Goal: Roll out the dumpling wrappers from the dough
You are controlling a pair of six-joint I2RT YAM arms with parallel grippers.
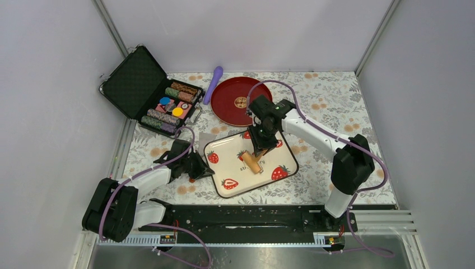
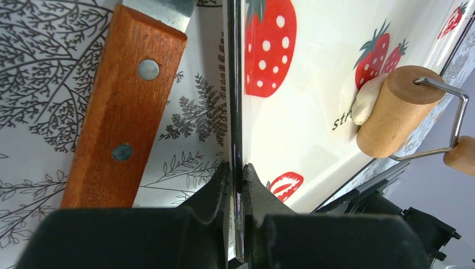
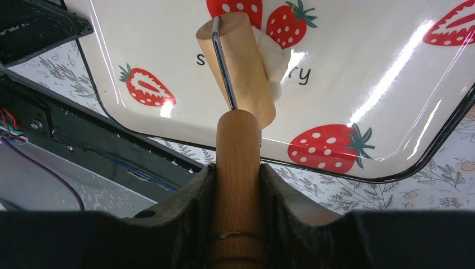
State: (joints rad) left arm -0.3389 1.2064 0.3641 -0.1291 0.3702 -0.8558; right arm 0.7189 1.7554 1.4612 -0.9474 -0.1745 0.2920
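Nearest, left end effector sat clenched on the tray rim, likely steadying it. Right end effector grasped the roller by its handle. On the tray, dough lay squashed against the roller: soft, light, probably sticky, better pressed than pinched. Beyond, plate was empty; case held chips.

Red plate, purple tool (chip case)

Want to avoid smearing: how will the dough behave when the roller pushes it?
The dough bulges against the roller, so it is likely soft and will squash, not roll. On the glossy tray it may skid, or cling to the wood.
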